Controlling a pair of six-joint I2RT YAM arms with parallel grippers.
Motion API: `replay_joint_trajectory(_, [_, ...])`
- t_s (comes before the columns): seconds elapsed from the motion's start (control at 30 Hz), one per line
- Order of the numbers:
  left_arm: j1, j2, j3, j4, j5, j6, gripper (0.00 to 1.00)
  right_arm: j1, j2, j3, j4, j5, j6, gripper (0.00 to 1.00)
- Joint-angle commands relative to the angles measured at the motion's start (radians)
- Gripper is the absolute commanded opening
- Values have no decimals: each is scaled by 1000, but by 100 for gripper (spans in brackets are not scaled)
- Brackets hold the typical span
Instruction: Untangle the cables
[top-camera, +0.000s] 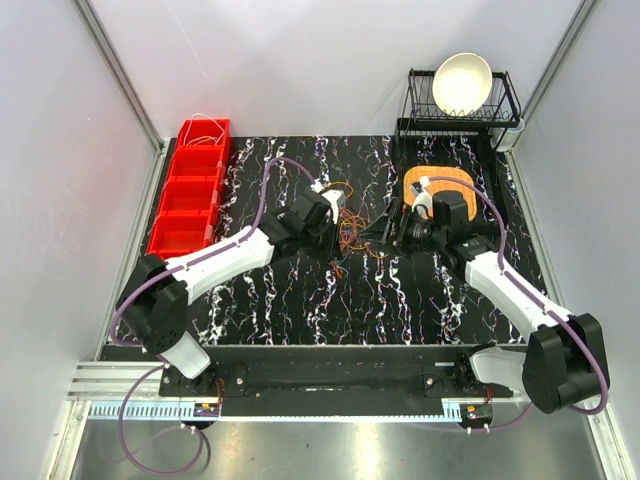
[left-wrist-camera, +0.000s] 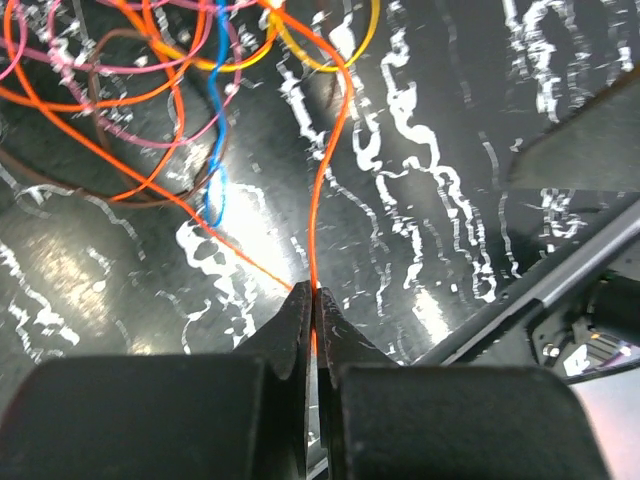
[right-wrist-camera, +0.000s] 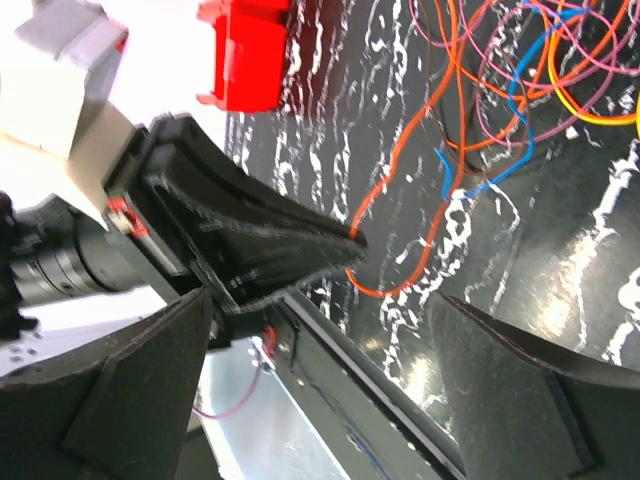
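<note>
Cables (top-camera: 348, 228) look light and floppy, so the left end effector (left-wrist-camera: 312, 296) pinching a single orange strand (left-wrist-camera: 320, 190) seems right; right end effector (right-wrist-camera: 322, 305) just gapes wide.

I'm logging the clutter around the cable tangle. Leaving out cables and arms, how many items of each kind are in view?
Red plastic bins: 4
White round bowl: 1
Black wire dish rack: 1
Orange woven mat: 1
Total: 7
</note>
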Motion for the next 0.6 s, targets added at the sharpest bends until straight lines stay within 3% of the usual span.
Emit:
replay_joint_trajectory(0.0, [-3, -27, 37, 73, 63, 5, 0, 6, 59, 65, 68, -6, 86, 93])
replay_joint_trajectory(0.3, [-5, -67, -27, 157, 106, -21, 0, 39, 177, 90, 118, 48, 131, 75])
replay_joint_trajectory(0.47, [-6, -70, -30, 165, 117, -20, 0, 62, 227, 119, 124, 53, 129, 57])
replay_joint_trajectory(0.57, [-11, -70, -38, 171, 122, -18, 0, 71, 243, 134, 127, 63, 128, 53])
